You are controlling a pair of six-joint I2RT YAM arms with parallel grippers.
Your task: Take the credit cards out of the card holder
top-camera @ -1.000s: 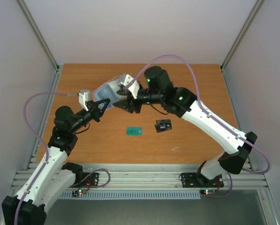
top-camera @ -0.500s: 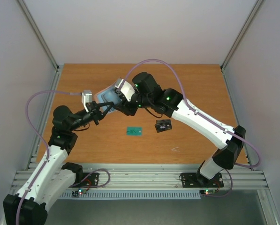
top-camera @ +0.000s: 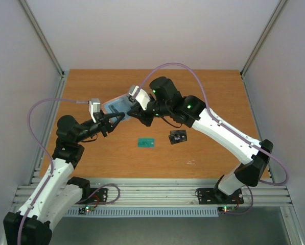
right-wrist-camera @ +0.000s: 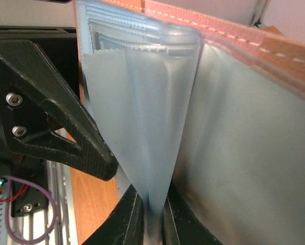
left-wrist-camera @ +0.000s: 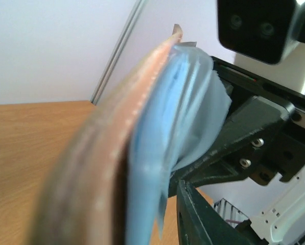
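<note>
Blue-grey card holder [right-wrist-camera: 142, 127] flap clamped in right hand [right-wrist-camera: 152, 217]; left hand [top-camera: 117, 118] grip unclear.

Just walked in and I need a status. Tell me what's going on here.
Both arms have the card holder lifted off the table. The right tool is pinched on a blue-grey inner flap. The left tool is at the holder's edge, and its grip is unclear. A green card and a black card already lie on the table. No third card shows.
</note>
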